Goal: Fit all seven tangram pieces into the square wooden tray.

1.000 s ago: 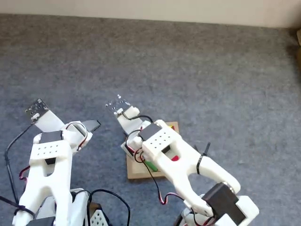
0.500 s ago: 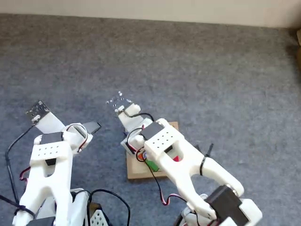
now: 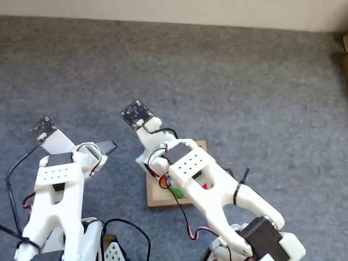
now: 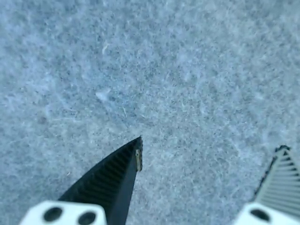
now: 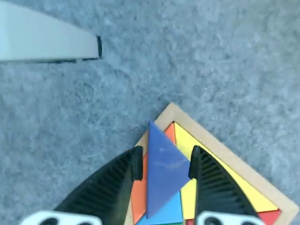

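Grey carpet (image 3: 244, 81) covers the whole work surface. Farthest left in the high view stands your left arm (image 3: 54, 185), with its gripper (image 3: 100, 149) over bare carpet, well apart from the tray. The left wrist view gives you what the overhead cannot: the left gripper (image 4: 208, 159) has its dark finger and its pale finger spread wide, with nothing but carpet between them.

Moving right, the square wooden tray (image 3: 157, 196) lies flat on the carpet between the two arm bases, and your right arm (image 3: 212, 185) stretches across it. From above the arm covers most of the tray, leaving you a strip of bare wood, an edge of orange (image 3: 162, 180), a sliver of a green piece (image 3: 175, 191) and a bit of red (image 3: 204, 186).

The right wrist view supplies the close view. The right gripper (image 5: 165, 160) has its two dark fingers on either side of a blue triangle (image 5: 161, 180) at the tray's corner — with a gap between the left finger and the triangle. The triangle lies over pieces already seated: an orange piece (image 5: 139, 197), a yellow piece (image 5: 183, 140) and a light blue piece (image 5: 164, 216). Its tip reaches the tray's rim (image 5: 220, 149). Whether it sits flush you cannot tell. Farther off in that view, the other arm's pale finger (image 5: 47, 40) hangs over the carpet, apart from the tray.
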You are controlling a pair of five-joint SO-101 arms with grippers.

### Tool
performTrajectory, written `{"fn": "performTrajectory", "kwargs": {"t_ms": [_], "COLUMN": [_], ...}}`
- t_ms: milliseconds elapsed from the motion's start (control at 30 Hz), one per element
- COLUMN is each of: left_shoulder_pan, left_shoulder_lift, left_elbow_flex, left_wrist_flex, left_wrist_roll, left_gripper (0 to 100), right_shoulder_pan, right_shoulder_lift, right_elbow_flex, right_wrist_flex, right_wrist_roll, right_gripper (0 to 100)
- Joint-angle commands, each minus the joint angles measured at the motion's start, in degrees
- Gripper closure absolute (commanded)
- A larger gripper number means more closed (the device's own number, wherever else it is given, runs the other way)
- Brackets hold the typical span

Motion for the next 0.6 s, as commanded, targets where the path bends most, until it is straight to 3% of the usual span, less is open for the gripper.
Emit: {"fn": "performTrajectory", "kwargs": {"t_ms": [0,233,400,567], "left_shoulder_pan": [-0.84,-0.84,-0.84,-0.84], "left_shoulder_lift": [-1.1,-1.1,-1.1,-1.1], "left_elbow_flex": [-0.31,-0.22,-0.22,-0.22], "left_wrist_flex": [-0.88,-0.88,-0.88,-0.88], "left_wrist_roll": [-0.26,-0.26,-0.26,-0.18], "left_gripper": [60,60,60,60], "right_shoulder_pan": [-1.89,-1.89,-2.33,-5.58], "right_shoulder_lift": [1.63,3.21,3.21,3.21], "right_elbow_flex": [-0.04,-0.48,-0.13,-0.04], "right_wrist_flex": [-0.84,8.22,12.18,14.37], "right_wrist_roll": [-0.09,0.26,7.3,7.38], "right_gripper": [82.8,82.8,82.8,82.8]}}
